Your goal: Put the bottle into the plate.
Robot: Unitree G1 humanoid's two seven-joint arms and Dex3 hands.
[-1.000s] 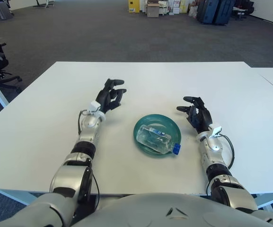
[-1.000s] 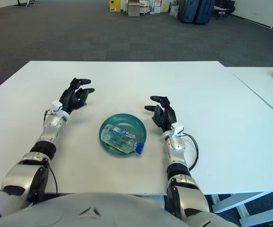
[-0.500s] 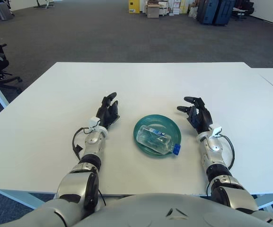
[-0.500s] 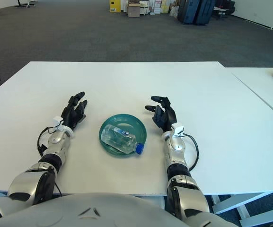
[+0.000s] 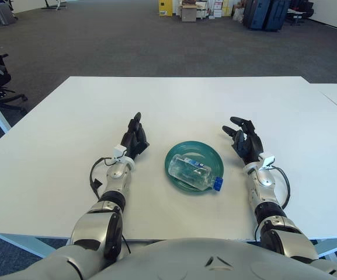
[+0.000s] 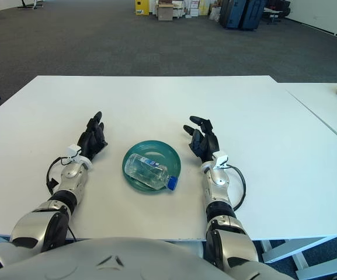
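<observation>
A clear plastic bottle (image 5: 192, 171) with a blue cap lies on its side inside the round, shallow, glossy teal plate (image 5: 176, 153), its cap end reaching the plate's near-right rim and poking slightly past it. A small blue label patch shows through the transparent, ribbed wall; whether there is liquid inside is hard to tell. The plate sits on the smooth, matte white bench (image 5: 51, 151).

The left robot hand (image 5: 134, 136), black-fingered with a silver metal forearm and a white wrist block, shows just left of the plate, fingers straight and close together, holding nothing. A thin black cable loops beside its wrist. The right robot hand (image 5: 245, 140) shows just right of the plate, its dark fingers loosely spread and slightly curled, also holding nothing. Neither hand touches the plate or the bottle.

A second ago the left robot hand was raised farther out from the plate with its fingers curled; since then it has drawn back closer beside the plate and the fingers have flattened. The right robot hand has barely shifted, and the bottle and plate lie as before.
</observation>
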